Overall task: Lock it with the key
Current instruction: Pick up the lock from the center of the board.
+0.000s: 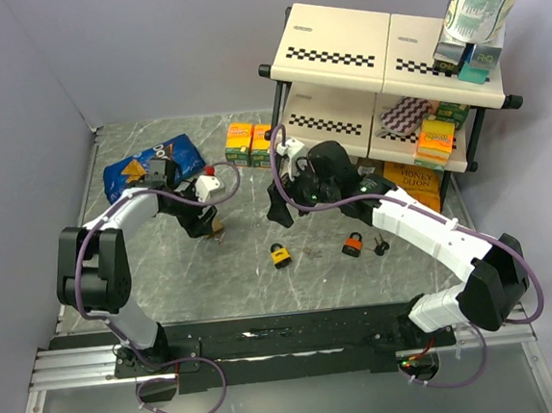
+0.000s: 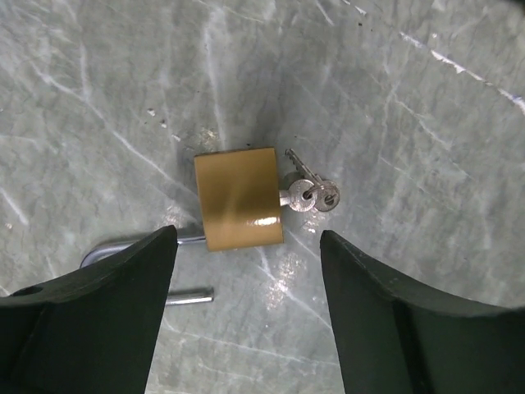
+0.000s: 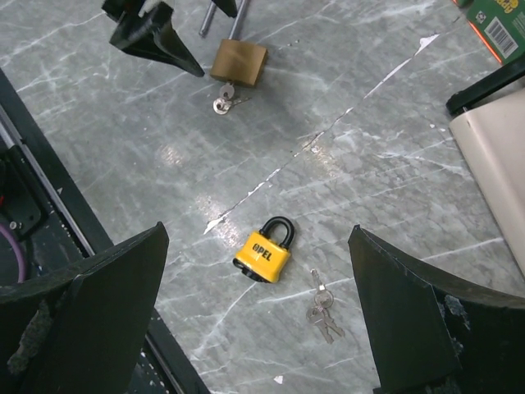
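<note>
3 padlocks lie out: brass padlock (image 2: 239,198), yellow padlock (image 3: 266,250), orange padlock (image 1: 353,246); left gripper (image 2: 248,238) and right gripper (image 3: 258,232) gape wide.

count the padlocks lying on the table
3: a brass padlock on the left with a key in it, a yellow padlock in the middle, an orange padlock right of it. None seem hidden.

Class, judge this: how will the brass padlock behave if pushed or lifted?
The brass padlock looks like solid metal, so it is probably rigid and heavy for its size. Lying flat on the glossy table, it should slide rather than roll. The keys on their ring and the open shackle may swing when lifted.
</note>
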`<act>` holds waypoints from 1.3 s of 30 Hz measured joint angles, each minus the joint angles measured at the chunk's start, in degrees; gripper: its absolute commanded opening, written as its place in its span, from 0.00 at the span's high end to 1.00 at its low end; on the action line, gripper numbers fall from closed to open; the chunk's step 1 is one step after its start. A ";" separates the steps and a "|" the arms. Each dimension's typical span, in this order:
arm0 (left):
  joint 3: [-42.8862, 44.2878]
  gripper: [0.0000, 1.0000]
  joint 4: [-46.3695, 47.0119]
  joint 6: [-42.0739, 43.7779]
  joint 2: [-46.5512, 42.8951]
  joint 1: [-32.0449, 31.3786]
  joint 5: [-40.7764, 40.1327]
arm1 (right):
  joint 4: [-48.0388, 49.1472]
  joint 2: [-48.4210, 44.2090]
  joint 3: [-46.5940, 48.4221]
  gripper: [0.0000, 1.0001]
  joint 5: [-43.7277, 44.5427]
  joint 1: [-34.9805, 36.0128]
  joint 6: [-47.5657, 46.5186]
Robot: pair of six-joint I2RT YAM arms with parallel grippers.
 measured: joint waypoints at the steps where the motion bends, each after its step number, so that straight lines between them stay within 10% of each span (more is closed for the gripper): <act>1: -0.48 0.24 0.52 0.20 0.00 -0.33 -0.42 | -0.02 0.00 0.00 0.00 -0.37 -0.22 0.00; 13: -6.56 0.34 10.56 -1.33 2.84 -3.58 -8.02 | -0.37 0.00 0.00 0.00 -2.40 -1.62 0.11; 27: -8.72 0.97 15.45 -1.60 2.08 -4.09 -8.87 | -0.68 0.11 0.00 0.00 -3.28 -1.99 1.05; 39: -14.62 0.99 15.21 -15.39 -18.93 -4.09 -7.23 | 0.66 1.46 1.01 0.04 -8.13 -2.82 10.47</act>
